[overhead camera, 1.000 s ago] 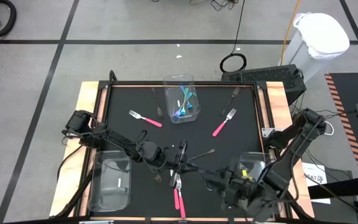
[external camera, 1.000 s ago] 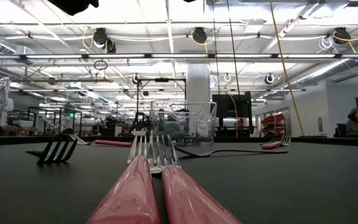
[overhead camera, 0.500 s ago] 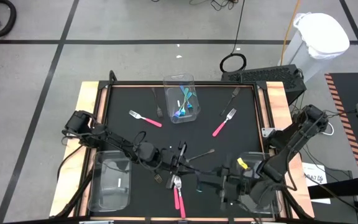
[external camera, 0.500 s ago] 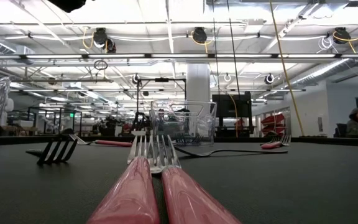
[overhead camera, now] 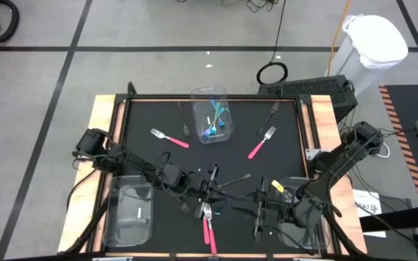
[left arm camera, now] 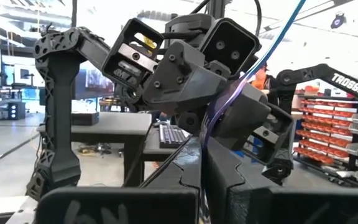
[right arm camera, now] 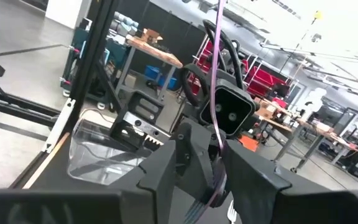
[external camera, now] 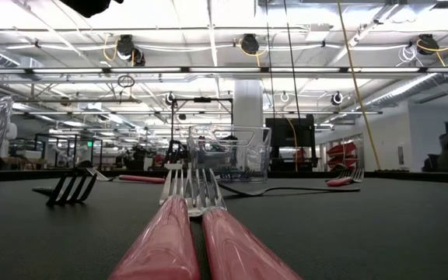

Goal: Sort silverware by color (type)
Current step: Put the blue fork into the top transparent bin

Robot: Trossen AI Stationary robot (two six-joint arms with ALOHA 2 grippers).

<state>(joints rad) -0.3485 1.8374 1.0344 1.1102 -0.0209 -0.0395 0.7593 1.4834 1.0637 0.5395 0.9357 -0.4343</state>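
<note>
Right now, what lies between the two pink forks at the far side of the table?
In the high view, a clear bin holding teal-handled utensils stands between the left pink fork and the right pink fork.
</note>
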